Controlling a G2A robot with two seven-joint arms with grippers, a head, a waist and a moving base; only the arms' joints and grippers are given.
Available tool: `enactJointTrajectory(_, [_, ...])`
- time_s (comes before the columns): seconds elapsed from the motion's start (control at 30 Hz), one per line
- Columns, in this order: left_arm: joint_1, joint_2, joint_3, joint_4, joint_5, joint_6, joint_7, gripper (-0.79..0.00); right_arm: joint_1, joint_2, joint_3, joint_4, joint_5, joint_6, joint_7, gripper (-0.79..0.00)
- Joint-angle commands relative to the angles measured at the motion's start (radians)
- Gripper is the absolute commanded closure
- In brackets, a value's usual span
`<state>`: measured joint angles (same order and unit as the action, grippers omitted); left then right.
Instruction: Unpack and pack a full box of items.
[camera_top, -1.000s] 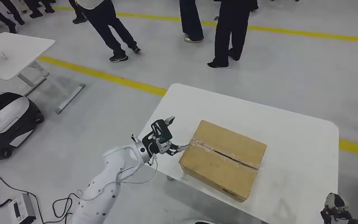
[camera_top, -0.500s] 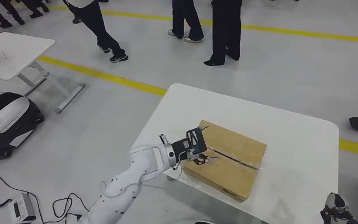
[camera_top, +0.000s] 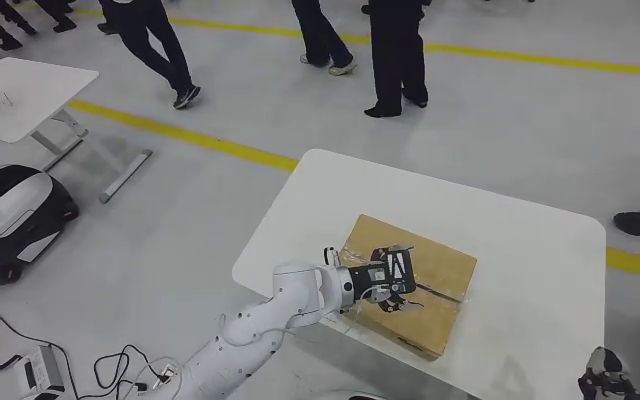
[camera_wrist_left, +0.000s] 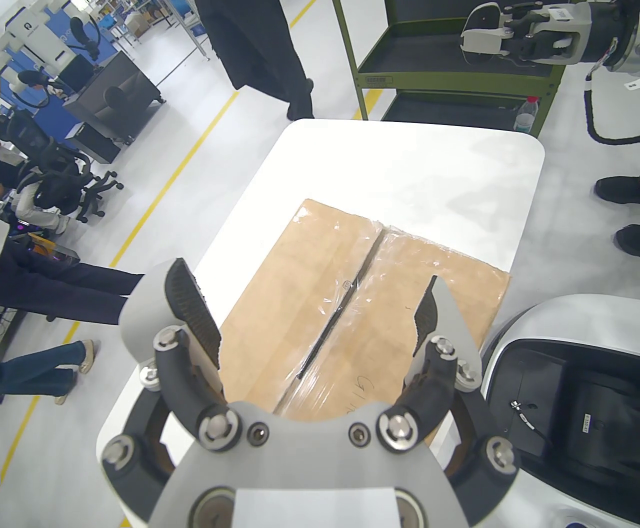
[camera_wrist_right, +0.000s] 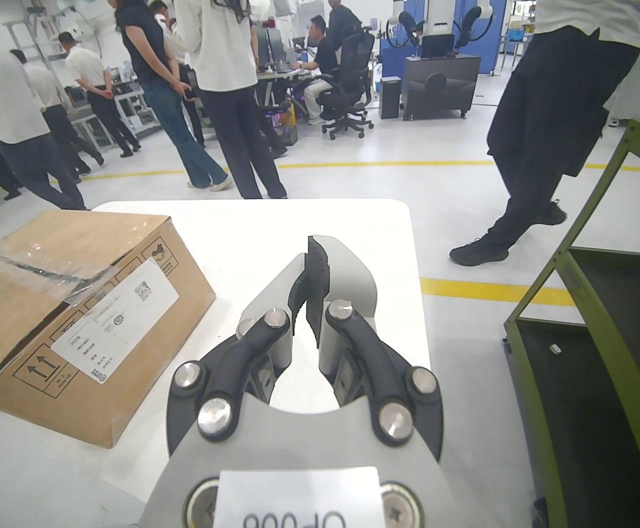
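A: So, how many things stand on the table (camera_top: 520, 215)?

B: Only one, a single cardboard box (camera_top: 435, 258). It lies flat near the table's edge on the robot's side. Its two top flaps are down, and one strip of clear tape (camera_wrist_left: 345, 300) runs along the seam between them.

A: And the grippers?

B: There are two. The left gripper (camera_wrist_left: 304, 274) hangs well above the top of the box. Its two fingers (camera_wrist_left: 192, 310) are spread wide, one on each side of the seam, and they hold nothing. They do not touch the cardboard.

A: And the right one?

B: The right gripper (camera_wrist_right: 311, 272) is well apart from the box, held up at the edge of the table. Its two fingers are pressed almost together, with nothing between them.

A: Is there anything on the sides of the box?

B: There is one white label (camera_wrist_right: 115, 320), on the side that faces the right gripper. One green cart (camera_wrist_right: 575, 310) stands beside the table.
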<state>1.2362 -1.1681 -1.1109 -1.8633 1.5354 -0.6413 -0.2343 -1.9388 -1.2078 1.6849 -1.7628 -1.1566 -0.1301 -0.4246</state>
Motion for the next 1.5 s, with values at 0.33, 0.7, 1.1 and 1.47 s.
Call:
enactJointTrajectory(0.33, [-0.093,-0.033,0.15,0.047,-0.038,0.023,0.023,-0.785,0.015,-0.006,-0.01,0.006,-0.023,0.003,0.014,0.0])
enactJointTrajectory(0.7, [-0.338,-0.133,0.419,0.266,-0.093,0.097,-0.086,-0.785,0.014,-0.01,0.009,-0.002,-0.004,0.01,0.014,0.0])
enactJointTrajectory(1.1, [-0.373,-0.16,0.469,0.323,-0.102,0.117,-0.127,-0.785,0.003,-0.017,0.056,0.009,0.028,0.037,-0.001,0.0])
enactJointTrajectory(1.47, [-0.37,-0.172,0.481,0.337,-0.082,0.163,-0.145,-0.785,0.001,-0.022,0.092,-0.004,0.057,0.041,0.012,0.0])
